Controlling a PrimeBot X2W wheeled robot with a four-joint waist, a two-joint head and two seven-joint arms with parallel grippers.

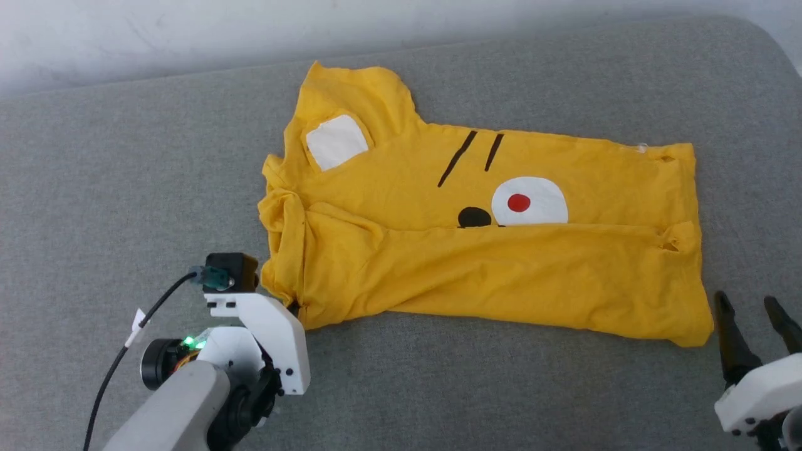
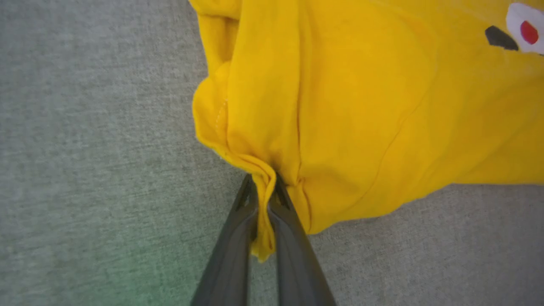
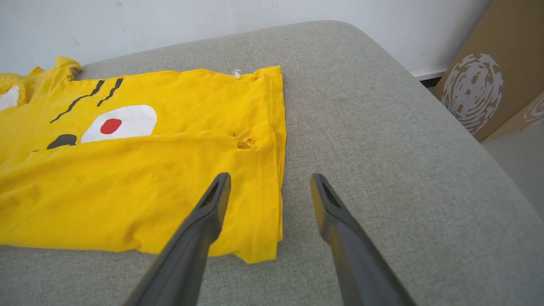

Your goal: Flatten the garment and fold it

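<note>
bright yellow short-sleeved cotton t-shirt with cartoon face print lies across the middle of the grey fabric-covered pad, nearer the far edge than the near one. collar and sleeve end points to the robot's left, hem end to its right. the near long side is doubled over the front, so its edge cuts across the black nose and the white patch with the red dot. the left end is bunched and wrinkled, the right end lies fairly flat.

left gripper: both dark fingers are pressed together on a pinch of yellow cloth at the shirt's near-left corner, and a small tail of fabric hangs out between them. the corner sits low on the pad, not raised.

right gripper: fingers are apart with nothing between them. it hovers over the shirt's near-right hem corner, one finger over cloth and the other over bare pad.

step in hand, as a judgement: taking hold of the two near corners, likely to pull the shirt flat or carry the fold on. left hold is done, right is not yet.

next move calls for the right gripper to drop onto the hem corner and clamp all layers. the left pinch looks shallow and could slip under tension.
</note>
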